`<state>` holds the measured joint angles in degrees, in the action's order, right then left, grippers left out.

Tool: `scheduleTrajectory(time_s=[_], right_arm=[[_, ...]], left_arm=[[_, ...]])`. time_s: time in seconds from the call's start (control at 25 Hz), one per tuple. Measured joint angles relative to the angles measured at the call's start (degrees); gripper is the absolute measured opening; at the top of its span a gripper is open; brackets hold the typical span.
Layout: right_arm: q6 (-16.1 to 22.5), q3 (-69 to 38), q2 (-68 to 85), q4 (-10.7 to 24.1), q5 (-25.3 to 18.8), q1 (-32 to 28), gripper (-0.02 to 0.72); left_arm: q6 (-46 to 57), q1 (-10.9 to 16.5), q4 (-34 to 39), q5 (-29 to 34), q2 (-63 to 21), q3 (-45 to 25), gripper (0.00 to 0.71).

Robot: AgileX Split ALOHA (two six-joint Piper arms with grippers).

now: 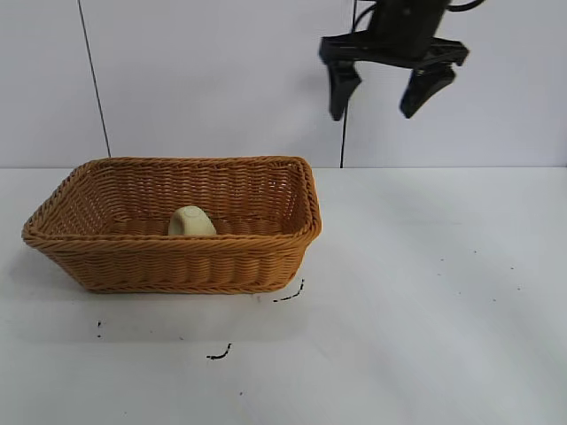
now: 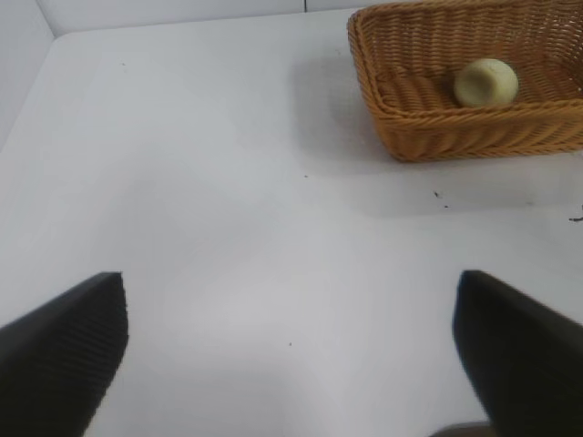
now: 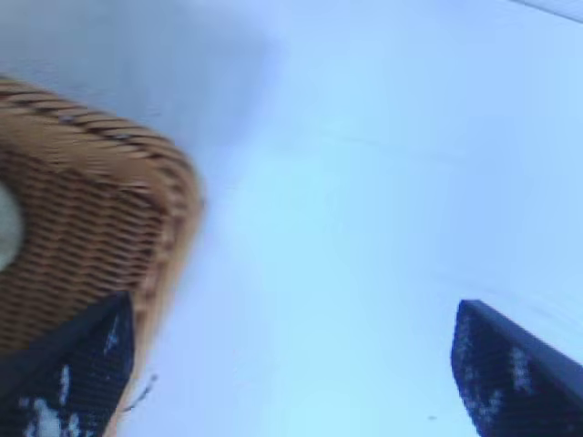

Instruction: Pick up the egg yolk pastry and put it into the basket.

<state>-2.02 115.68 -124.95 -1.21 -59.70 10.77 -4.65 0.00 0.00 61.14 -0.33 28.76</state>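
The egg yolk pastry (image 1: 190, 221), a small pale cream dome, lies inside the orange-brown wicker basket (image 1: 177, 266) at the table's left. It also shows in the left wrist view (image 2: 486, 82), in the basket (image 2: 428, 137). My right gripper (image 1: 387, 99) hangs high in the air, to the right of the basket, open and empty. In the right wrist view its jaws (image 3: 291, 364) stand wide apart over bare table beside the basket's corner (image 3: 109, 200). My left gripper (image 2: 291, 355) is open and empty over bare table, far from the basket; it is out of the exterior view.
The white table (image 1: 425, 292) has small black marks (image 1: 219, 354) in front of the basket. A white wall stands behind, with a thin dark cable (image 1: 93, 80) running down it.
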Motion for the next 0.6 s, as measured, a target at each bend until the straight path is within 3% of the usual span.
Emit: scheduleTrajectory(time_s=[0.28, 0.4, 0.6], right_arm=[[-1.05, 0.00, 0.00, 0.12, -5.50, -9.95, 0.676], [-1.30, 0.00, 0.00, -0.09, -8.78, -10.77, 0.676], [-1.34, -0.07, 0.04, -0.85, -9.64, -10.71, 0.676]], left_arm=[[0.00, 0.00, 0.00, 0.00, 0.00, 0.00, 0.696], [0.00, 0.00, 0.00, 0.00, 0.00, 0.00, 0.696], [0.00, 0.00, 0.00, 0.00, 0.00, 0.00, 0.696]])
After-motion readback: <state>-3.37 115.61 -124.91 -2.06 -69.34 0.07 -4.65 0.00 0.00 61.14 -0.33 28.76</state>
